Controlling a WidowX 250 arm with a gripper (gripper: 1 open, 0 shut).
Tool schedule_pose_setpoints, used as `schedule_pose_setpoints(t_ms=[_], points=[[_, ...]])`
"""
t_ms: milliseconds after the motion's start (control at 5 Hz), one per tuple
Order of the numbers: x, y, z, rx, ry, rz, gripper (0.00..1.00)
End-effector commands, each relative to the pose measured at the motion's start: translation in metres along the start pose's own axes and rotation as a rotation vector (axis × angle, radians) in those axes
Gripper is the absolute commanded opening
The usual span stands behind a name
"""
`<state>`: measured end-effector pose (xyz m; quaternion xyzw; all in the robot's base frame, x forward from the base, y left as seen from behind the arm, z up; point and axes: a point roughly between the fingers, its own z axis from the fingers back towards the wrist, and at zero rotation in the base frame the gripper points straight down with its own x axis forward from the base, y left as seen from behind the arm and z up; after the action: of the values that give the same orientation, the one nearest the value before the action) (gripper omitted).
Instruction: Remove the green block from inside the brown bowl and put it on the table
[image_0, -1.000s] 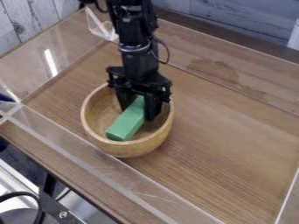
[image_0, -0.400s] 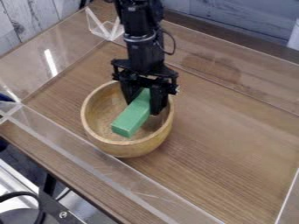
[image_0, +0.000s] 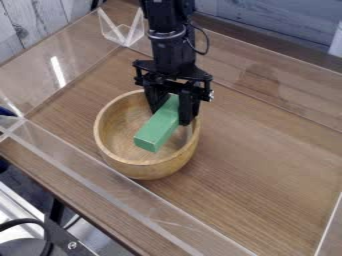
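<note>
The green block hangs tilted over the brown bowl, its upper end pinched between the fingers of my gripper. The gripper points straight down and is shut on that upper end. The block's lower end dips toward the bowl's inside, left of centre, and I cannot tell whether it still touches the wood. The bowl rests on the table, a little left of the middle.
Clear acrylic walls edge the tabletop at the front and left. A pale folded sheet of clear material sits by the back wall behind the arm. Bare wood stretches to the right of the bowl.
The gripper has risen and drifted slightly right with the green block in its grip. The block's lower end has lifted off the bowl's floor.
</note>
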<state>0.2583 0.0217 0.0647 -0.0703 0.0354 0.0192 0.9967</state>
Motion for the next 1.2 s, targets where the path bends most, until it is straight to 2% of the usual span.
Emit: schedule_pose_setpoints(t_ms=[0, 200, 600, 1000], points=[[0.012, -0.005, 0.025, 0.008, -0.094, -0.011, 0.00], [0.013, -0.007, 0.027, 0.007, -0.094, -0.014, 0.00], [0.019, -0.028, 0.033, -0.005, -0.103, -0.037, 0.00], [0.025, -0.059, 0.016, -0.012, -0.088, -0.089, 0.00]])
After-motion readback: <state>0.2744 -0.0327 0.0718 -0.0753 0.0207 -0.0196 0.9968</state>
